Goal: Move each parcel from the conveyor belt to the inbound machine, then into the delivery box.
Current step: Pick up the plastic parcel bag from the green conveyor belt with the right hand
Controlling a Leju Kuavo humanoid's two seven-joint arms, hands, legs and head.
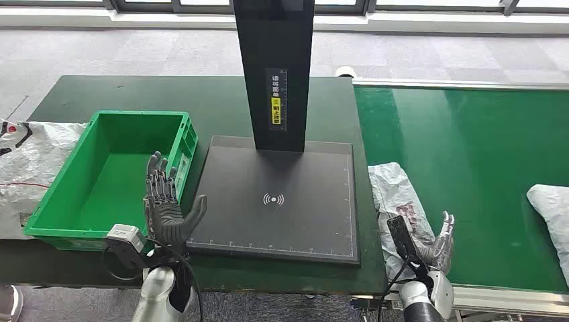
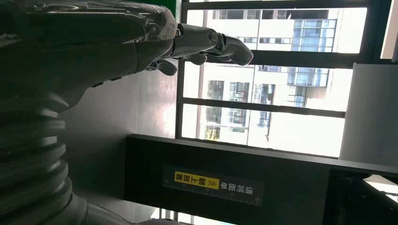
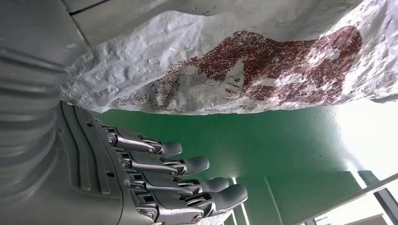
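A white parcel with red print [image 1: 396, 201] [image 3: 244, 70] lies at the near left edge of the green conveyor belt [image 1: 470, 154]. My right hand [image 1: 436, 245] [image 3: 159, 187] is just beside its near end, fingers spread and holding nothing. A second white parcel [image 1: 553, 218] lies at the belt's right edge. The inbound machine's dark plate [image 1: 275, 201] with its black post [image 1: 275, 67] [image 2: 225, 187] stands in the middle. My left hand [image 1: 166, 204] [image 2: 141, 42] hovers open between the plate and the green delivery box [image 1: 107, 171], which holds nothing.
A white sack [image 1: 27, 161] lies left of the box on the dark green table [image 1: 221, 100]. Windows [image 2: 263, 108] line the far wall.
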